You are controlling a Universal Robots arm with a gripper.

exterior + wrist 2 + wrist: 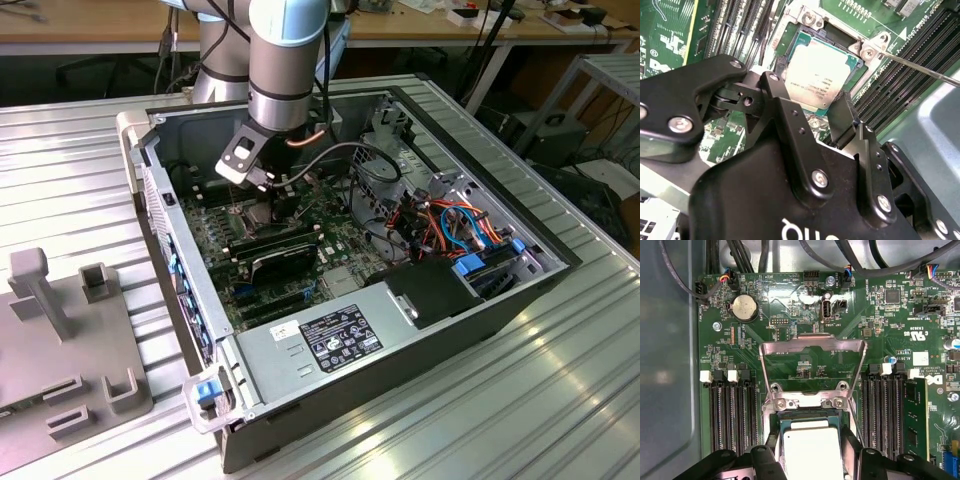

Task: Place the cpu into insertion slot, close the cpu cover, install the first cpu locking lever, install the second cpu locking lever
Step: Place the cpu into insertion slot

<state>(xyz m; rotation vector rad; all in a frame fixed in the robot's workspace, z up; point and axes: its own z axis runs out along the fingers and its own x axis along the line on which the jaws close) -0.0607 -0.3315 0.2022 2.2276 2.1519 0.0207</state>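
- The arm [287,60] reaches down into an open computer case [150,150] that lies on the ribbed metal counter [480,410], and the gripper [262,205] is low over the green motherboard [215,245].
- In both wrist views the gripper [808,94] [812,440] has its black fingers [774,82] a chip's width apart, closed against two opposite edges of the cpu [815,70] [812,455].
- The cpu lies flat, silver-tan top upward, inside the insertion slot [807,39] [810,417]. The slot's dark frame shows around the chip's edges.
- The cpu cover [812,341] is open. Its silvery frame is swung back from the slot on its hinge, and bare board shows through its square window.
- A thin locking lever [920,67] runs out from a screwed corner of the slot's metal rim, past the memory slots [900,75], and is not latched over the cover.
- Long black memory slots [730,415] flank the insertion slot on both sides, in the first wrist view.
- A round coin battery [745,307] sits on the board beyond the open cover.
- On the counter, at the exterior view's left, a grey fixture [60,340] stands close beside the case.
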